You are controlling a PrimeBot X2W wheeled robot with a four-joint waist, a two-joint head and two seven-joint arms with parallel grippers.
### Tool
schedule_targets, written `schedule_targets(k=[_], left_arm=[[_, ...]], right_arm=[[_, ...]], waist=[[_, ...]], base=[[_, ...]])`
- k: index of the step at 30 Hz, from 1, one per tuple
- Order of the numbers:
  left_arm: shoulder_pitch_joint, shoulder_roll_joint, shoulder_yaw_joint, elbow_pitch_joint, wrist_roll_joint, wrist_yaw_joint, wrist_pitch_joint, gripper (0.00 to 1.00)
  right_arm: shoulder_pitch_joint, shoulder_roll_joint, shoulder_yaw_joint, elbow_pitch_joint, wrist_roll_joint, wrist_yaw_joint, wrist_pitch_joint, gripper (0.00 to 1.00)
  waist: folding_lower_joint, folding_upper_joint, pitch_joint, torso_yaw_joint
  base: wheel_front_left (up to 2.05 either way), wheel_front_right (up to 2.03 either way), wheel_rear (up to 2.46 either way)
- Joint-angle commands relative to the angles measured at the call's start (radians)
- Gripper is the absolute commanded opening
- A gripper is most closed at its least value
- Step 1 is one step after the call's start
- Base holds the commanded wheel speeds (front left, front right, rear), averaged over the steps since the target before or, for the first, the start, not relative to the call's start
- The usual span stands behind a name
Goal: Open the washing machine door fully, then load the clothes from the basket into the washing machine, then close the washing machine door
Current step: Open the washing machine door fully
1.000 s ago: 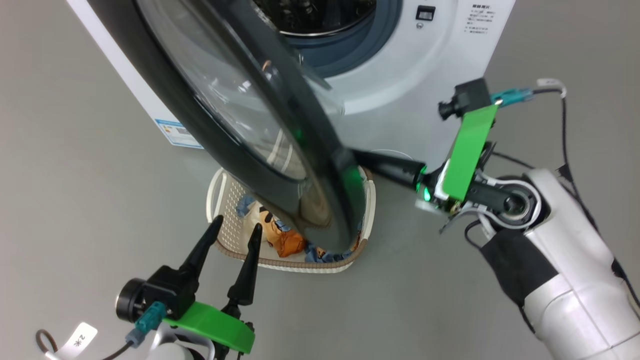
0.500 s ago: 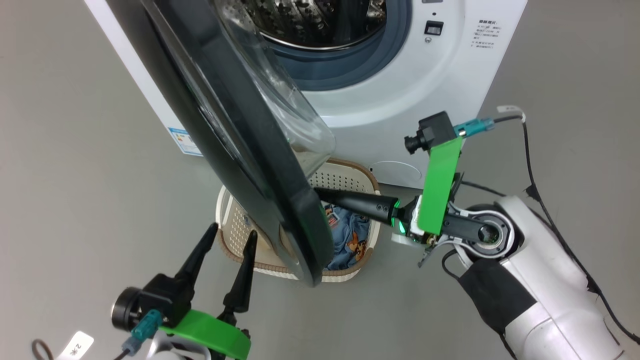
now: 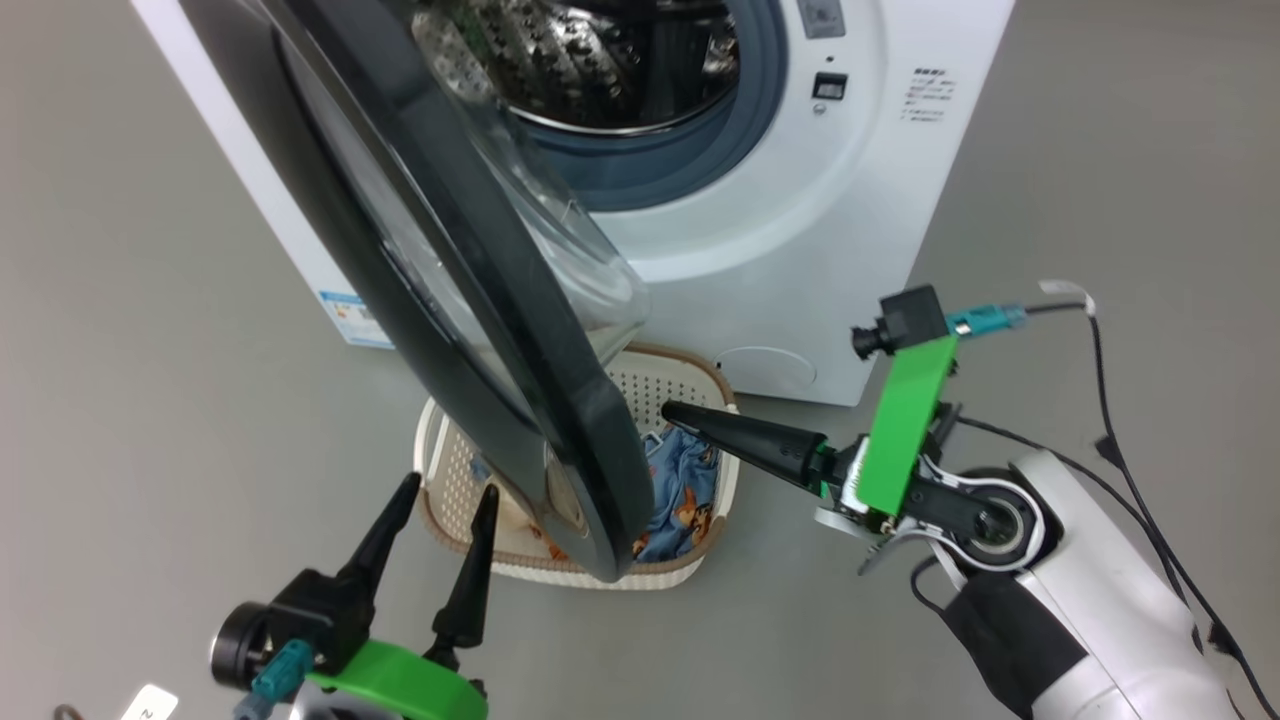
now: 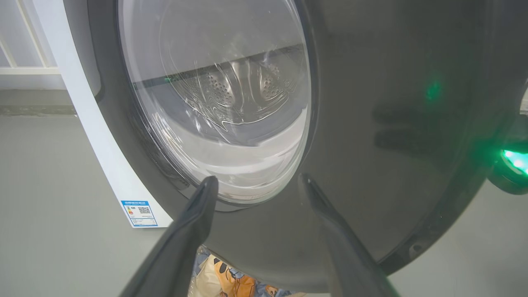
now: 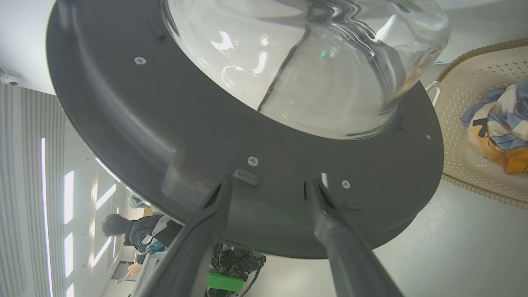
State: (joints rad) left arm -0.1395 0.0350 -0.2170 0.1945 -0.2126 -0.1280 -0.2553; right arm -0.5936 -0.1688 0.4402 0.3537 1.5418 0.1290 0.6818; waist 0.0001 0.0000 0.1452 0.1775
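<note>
Standing ajar, the round black-rimmed glass washing machine door (image 3: 520, 330) had the parted right gripper (image 3: 672, 412) beside its inner rim, the spread left gripper (image 3: 449, 485) outside.

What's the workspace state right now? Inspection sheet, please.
Surface: grey floor, smooth.
Job's things: white washing machine, drum exposed; door partly open, hanging over the basket; basket on the floor before the machine's front, clothes inside.
Clutter: nothing seen.
Grippers: left gripper open, empty, facing the door's outer side; right gripper open, empty, fingertips by the door's inner face.
Cables: cable hangs loose beside the right arm.
Surroundings: blue sticker on the machine's corner; a person in the background of the right wrist view.
</note>
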Motion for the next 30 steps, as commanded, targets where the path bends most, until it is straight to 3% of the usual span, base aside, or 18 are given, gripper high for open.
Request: schedule_targets(k=[1,30], left_arm=[[-0.002,0.019,0.04,-0.017,0.009,-0.003,-0.006,1.0],[0.114,0.048,0.111,-0.038,-0.007,-0.003,-0.006,1.0]], right_arm=[[0.015,0.004,0.002,-0.024,-0.016,0.002,-0.018,1.0],[0.307,-0.237,0.0,-0.002,-0.087,0.002,-0.373,1.0]], waist=[[0.0,0.0,-0.016,-0.015],[0.0,0.0,-0.125,-0.157]], base=[[0.0,0.0,0.0],[0.0,0.0,0.0]])
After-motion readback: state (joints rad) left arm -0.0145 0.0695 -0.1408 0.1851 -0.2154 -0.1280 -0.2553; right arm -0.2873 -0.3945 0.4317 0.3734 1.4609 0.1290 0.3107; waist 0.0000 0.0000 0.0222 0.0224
